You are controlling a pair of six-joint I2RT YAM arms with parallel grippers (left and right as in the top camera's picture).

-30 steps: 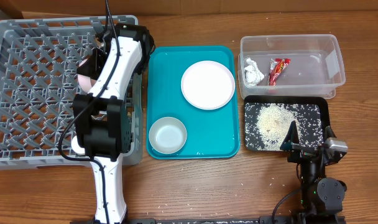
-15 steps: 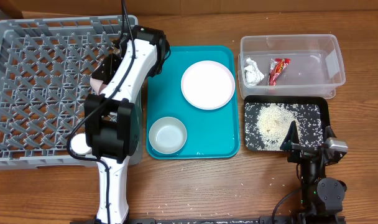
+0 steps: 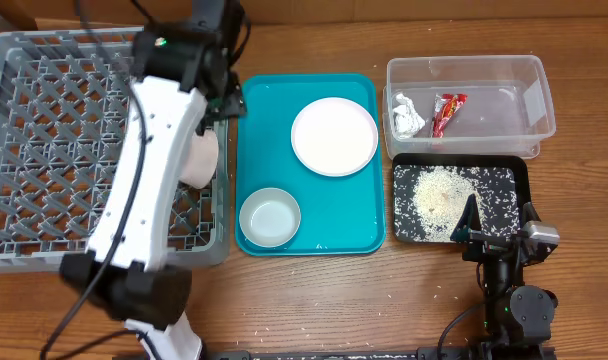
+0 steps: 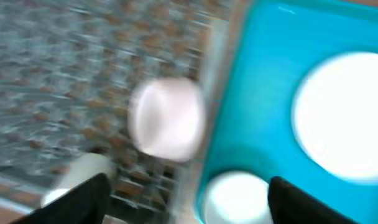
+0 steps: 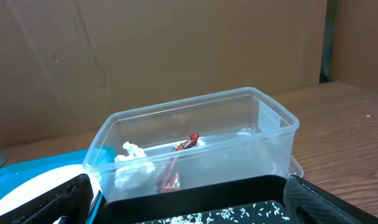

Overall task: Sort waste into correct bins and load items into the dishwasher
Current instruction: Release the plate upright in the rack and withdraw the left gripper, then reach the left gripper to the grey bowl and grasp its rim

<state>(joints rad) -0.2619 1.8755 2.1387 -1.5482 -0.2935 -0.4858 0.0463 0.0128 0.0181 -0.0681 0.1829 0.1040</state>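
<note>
Left hand (image 4: 189,186) spread wide and empty over blurred round pinkish-white cup (image 4: 167,117) in grey lattice rack (image 4: 58,68).

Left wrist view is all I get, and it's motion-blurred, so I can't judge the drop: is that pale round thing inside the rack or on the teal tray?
Observer: Inside the rack. Overhead, the pinkish cup is just within its right wall, off the teal tray.
Operator: Where's the waste? None shows here.
Observer: The tissue and the red wrapper lie in the clear tub.
Operator: And the right arm?
Observer: Its gripper is open, parked at the near edge of the black tray.
</note>
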